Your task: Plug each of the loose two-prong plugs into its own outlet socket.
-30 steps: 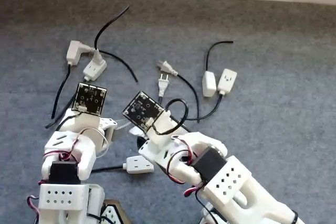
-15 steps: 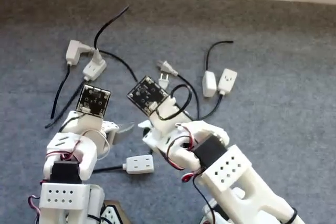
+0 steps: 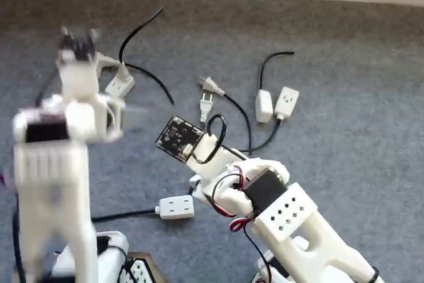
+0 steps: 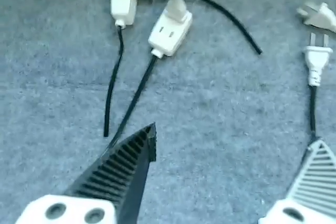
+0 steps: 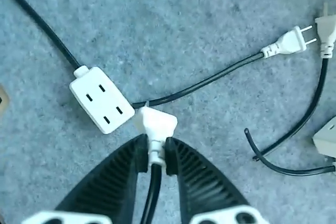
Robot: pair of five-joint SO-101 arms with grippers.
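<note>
Beside a white socket (image 5: pixel 100 99), right end effector (image 5: pixel 154 153) clamps a white plug (image 5: pixel 156 121); left end effector (image 4: pixel 234 137) gapes.

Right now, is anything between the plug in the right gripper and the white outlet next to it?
Nothing visible. The right gripper holds the white plug close beside the outlet, with bare carpet between. A black cord passes just beyond the plug, near the outlet's corner.

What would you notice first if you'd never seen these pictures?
The right pincer pinching a white plug right beside a white outlet socket on the grey carpet. Then the left arm, standing tall at the left, with the left pincer wide open over the carpet.
</note>
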